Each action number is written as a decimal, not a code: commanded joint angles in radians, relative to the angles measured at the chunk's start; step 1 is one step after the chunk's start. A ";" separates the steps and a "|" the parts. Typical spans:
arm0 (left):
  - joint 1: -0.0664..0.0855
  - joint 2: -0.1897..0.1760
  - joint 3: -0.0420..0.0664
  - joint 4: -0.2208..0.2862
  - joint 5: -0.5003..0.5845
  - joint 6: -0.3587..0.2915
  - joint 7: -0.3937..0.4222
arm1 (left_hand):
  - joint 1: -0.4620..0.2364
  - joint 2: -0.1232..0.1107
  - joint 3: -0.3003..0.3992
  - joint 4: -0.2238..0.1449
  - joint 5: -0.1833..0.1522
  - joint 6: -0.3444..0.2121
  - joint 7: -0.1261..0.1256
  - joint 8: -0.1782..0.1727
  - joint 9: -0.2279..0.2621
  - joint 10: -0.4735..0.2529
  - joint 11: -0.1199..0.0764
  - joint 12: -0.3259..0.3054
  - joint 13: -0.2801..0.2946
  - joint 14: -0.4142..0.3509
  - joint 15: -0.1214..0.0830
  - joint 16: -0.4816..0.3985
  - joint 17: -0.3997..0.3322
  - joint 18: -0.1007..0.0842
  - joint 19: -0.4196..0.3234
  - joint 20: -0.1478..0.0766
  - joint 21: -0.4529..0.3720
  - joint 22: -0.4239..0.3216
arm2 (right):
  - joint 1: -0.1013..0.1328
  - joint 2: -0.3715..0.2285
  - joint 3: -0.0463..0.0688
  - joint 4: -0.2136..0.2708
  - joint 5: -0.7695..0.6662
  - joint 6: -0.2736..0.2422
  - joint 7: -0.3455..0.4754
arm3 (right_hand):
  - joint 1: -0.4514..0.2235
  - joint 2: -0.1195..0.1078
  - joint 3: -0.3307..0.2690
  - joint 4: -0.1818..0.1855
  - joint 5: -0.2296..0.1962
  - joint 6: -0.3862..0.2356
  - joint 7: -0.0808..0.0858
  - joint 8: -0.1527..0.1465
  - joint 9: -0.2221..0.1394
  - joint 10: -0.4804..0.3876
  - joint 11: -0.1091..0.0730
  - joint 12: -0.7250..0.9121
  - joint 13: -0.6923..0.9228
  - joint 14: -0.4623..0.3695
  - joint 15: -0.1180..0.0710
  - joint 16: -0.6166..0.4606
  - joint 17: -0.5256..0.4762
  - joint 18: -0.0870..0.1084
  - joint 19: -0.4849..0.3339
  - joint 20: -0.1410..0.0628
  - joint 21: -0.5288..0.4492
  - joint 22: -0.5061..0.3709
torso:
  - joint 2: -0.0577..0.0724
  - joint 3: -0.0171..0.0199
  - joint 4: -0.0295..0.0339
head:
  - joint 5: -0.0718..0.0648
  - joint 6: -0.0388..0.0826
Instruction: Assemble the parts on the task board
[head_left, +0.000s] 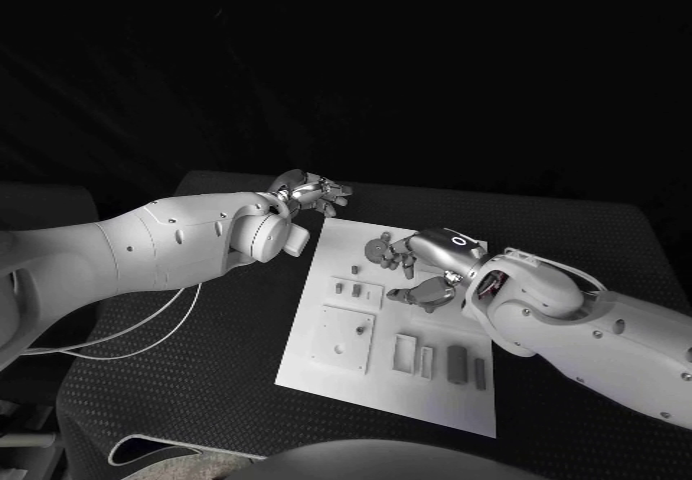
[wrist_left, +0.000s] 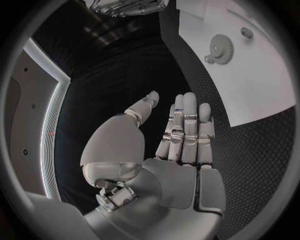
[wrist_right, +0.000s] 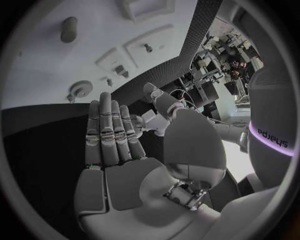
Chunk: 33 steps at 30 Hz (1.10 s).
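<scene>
The board (head_left: 378, 385) is lying flat in the middle of the table (head_left: 188, 390), and both hands are hanging empty above it. The left hand (head_left: 309, 191) is hovering off the board's far left corner, fingers straight and loosely spread, gripping nothing. The right hand (head_left: 415, 262) is floating over the far part of the board, also released, fingers extended side by side. Just beside it a gear (head_left: 378, 246) is sitting near the far edge; the left wrist view is showing it as a toothed disc (wrist_left: 221, 48) with a small hub beside it. Pegs and blocks (head_left: 459, 363) are lying nearer the near edge.

The gear is looking small, stiff and light, probably smooth and slippery. Pinching it across the toothed rim should be giving the surest hold, since it is lying flat with little height to catch.
</scene>
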 joint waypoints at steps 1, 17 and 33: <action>0.001 0.002 0.001 -0.001 0.002 0.015 0.007 | -0.009 0.002 -0.004 -0.001 0.002 -0.008 0.001 0.006 -0.002 -0.002 0.006 0.000 0.001 0.007 0.003 -0.006 0.001 0.000 0.002 -0.039 -0.006 0.001 | 0.015 -0.025 0.013 0.003 0.072 0.012 0.016 | 0.012 0.007 0.000 0.003 0.003 0.013 0.000 0.009 -0.001 0.013 -0.005 0.009 -0.005 0.020 -0.007 0.011 0.008 0.007 0.022 -0.005 0.009 0.004 | -0.001 0.0015 -0.0011 | -0.010 0.011; 0.001 0.003 0.001 -0.002 0.002 0.024 0.006 | -0.009 0.002 -0.004 -0.001 0.002 -0.008 0.001 0.006 -0.002 -0.002 0.006 0.000 0.001 0.007 0.003 -0.006 0.002 0.000 0.001 -0.039 -0.007 0.002 | 0.036 -0.083 0.015 -0.061 -0.115 0.241 -0.062 | 0.012 0.008 -0.033 -0.002 -0.008 0.029 -0.003 0.022 -0.007 0.081 -0.045 0.042 0.003 0.167 -0.055 0.129 0.102 0.007 0.195 -0.076 0.099 0.033 | 0.002 0.0030 0.0002 | -0.031 0.025; 0.001 0.001 0.001 -0.003 0.002 0.027 0.006 | -0.009 0.003 -0.004 0.000 0.002 -0.008 0.001 0.006 -0.003 -0.002 0.006 0.000 0.001 0.007 0.004 -0.007 0.002 0.000 0.001 -0.038 -0.007 0.002 | 0.003 -0.094 -0.002 -0.021 -0.160 0.287 -0.063 | 0.007 0.012 -0.078 -0.014 -0.001 0.017 -0.027 0.026 -0.004 0.068 -0.045 0.025 0.006 0.180 -0.057 0.275 0.166 0.007 0.242 -0.110 0.174 0.086 | 0.001 -0.0006 0.0018 | -0.034 0.016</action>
